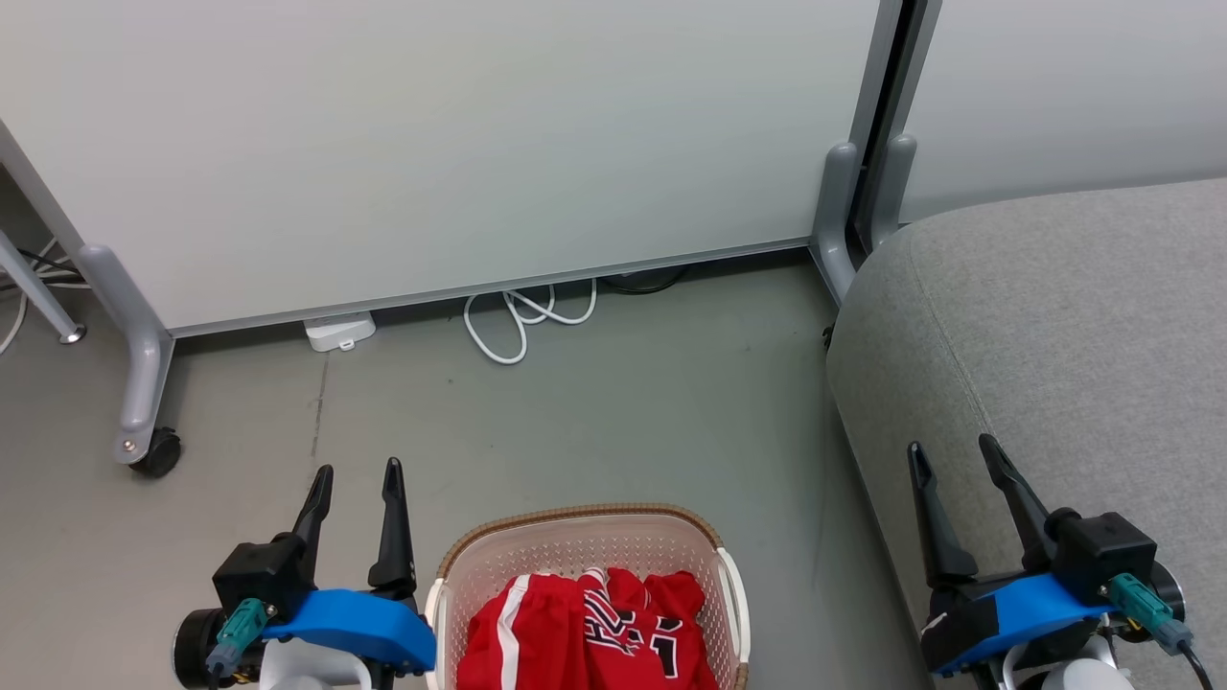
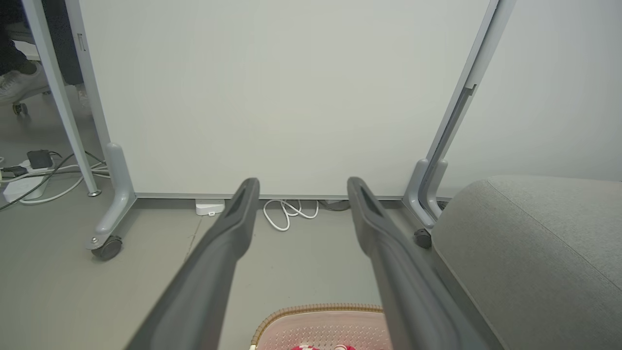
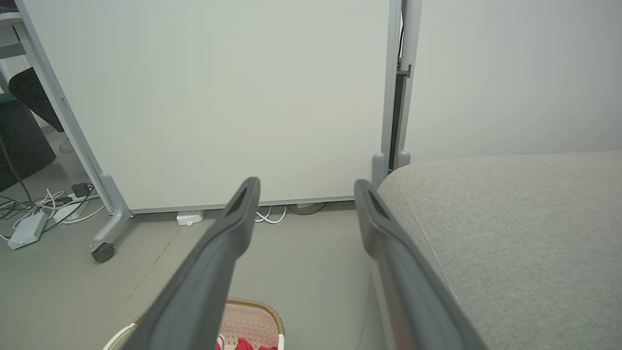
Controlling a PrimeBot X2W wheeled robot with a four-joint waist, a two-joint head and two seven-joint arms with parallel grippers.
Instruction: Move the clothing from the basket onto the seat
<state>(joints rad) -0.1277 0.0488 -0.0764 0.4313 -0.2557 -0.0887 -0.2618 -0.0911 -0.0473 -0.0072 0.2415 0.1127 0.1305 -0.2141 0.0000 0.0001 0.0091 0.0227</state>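
Note:
The cream basket (image 1: 575,537) with a brown woven rim stands on the grey floor at the bottom centre of the head view. Inside it lies the red clothing (image 1: 585,628) with white trim and black-and-white lettering. The light grey seat (image 1: 1064,326) fills the right side. My left gripper (image 1: 357,474) is open just left of the basket, with nothing between its fingers. My right gripper (image 1: 954,450) is open at the seat's front left edge, also holding nothing. The left wrist view shows the basket rim (image 2: 320,311) below the left gripper (image 2: 302,182) and the seat (image 2: 529,243) to its right.
A white partition panel (image 1: 431,144) on grey wheeled feet (image 1: 144,383) stands behind the basket. A white cable (image 1: 522,321) and an adapter (image 1: 338,332) lie at its base. A second panel post (image 1: 844,220) sits beside the seat. More cables (image 3: 39,214) lie far left.

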